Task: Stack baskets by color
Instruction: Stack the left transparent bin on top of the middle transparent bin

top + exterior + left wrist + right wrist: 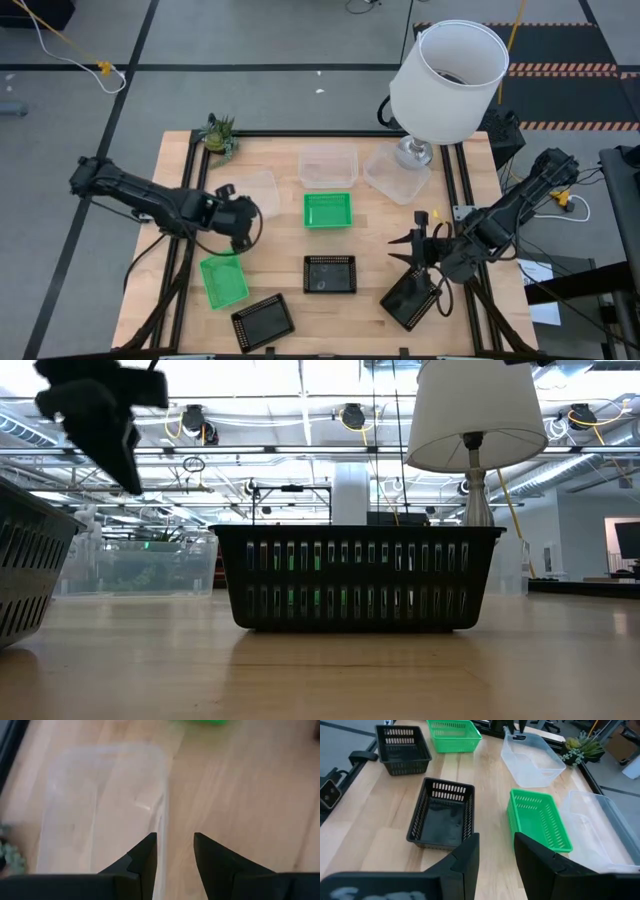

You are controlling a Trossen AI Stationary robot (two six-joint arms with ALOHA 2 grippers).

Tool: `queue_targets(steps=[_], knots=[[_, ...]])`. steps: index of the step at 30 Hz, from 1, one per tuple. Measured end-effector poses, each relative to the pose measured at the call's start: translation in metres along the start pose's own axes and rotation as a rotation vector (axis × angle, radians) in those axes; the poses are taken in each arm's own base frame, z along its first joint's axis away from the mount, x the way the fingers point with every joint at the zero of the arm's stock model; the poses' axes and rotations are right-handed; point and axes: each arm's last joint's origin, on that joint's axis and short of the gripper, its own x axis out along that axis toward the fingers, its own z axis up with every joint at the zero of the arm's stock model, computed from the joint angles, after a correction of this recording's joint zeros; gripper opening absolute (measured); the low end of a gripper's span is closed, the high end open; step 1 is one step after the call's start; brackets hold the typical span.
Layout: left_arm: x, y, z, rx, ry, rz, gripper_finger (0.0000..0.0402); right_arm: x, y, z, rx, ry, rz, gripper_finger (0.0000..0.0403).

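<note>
My left gripper (243, 213) hovered, fingers slightly parted and empty, over the clear translucent plastic basket (252, 187) near the wooden table (380, 250)'s left rear. My right gripper (408, 250), also parted and empty, hung above a black perforated plastic basket (409, 297) near the front right edge.

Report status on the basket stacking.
Left gripper open over clear plastic basket. Right gripper open, empty. Green, black baskets scattered, unstacked. Nothing blocking.

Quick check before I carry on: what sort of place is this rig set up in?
Probably a lab or workshop hall, not a home. The low view shows an exposed ceiling with hanging cables and desks behind the wooden table; the high view shows grey floor with black tape lines and hazard-striped matting.
</note>
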Motion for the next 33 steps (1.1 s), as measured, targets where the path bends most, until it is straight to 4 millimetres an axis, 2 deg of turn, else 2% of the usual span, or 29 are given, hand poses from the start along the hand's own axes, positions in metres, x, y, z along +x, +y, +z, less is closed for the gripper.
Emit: queue_targets(steps=[9, 13, 16, 28, 33], knots=[[0.029, 0.002, -0.031, 0.075, 0.153, 0.017, 0.0146, 0.002, -0.003, 0.001, 0.008, 0.003, -0.015, 0.0115], [0.033, 0.003, -0.035, 0.086, 0.174, 0.025, 0.0172, 0.002, -0.003, 0.001, 0.008, 0.004, -0.015, 0.0115], [0.035, 0.006, -0.036, 0.078, 0.184, 0.033, 0.0175, 0.002, -0.003, 0.001, 0.008, 0.004, -0.014, 0.0115], [0.048, 0.018, -0.034, -0.008, 0.226, -0.004, 0.0097, 0.002, -0.003, 0.001, 0.008, 0.004, -0.013, 0.0115], [0.056, 0.018, -0.033, -0.017, 0.283, -0.003, 0.0094, 0.002, -0.003, 0.001, 0.008, 0.004, -0.013, 0.0115]])
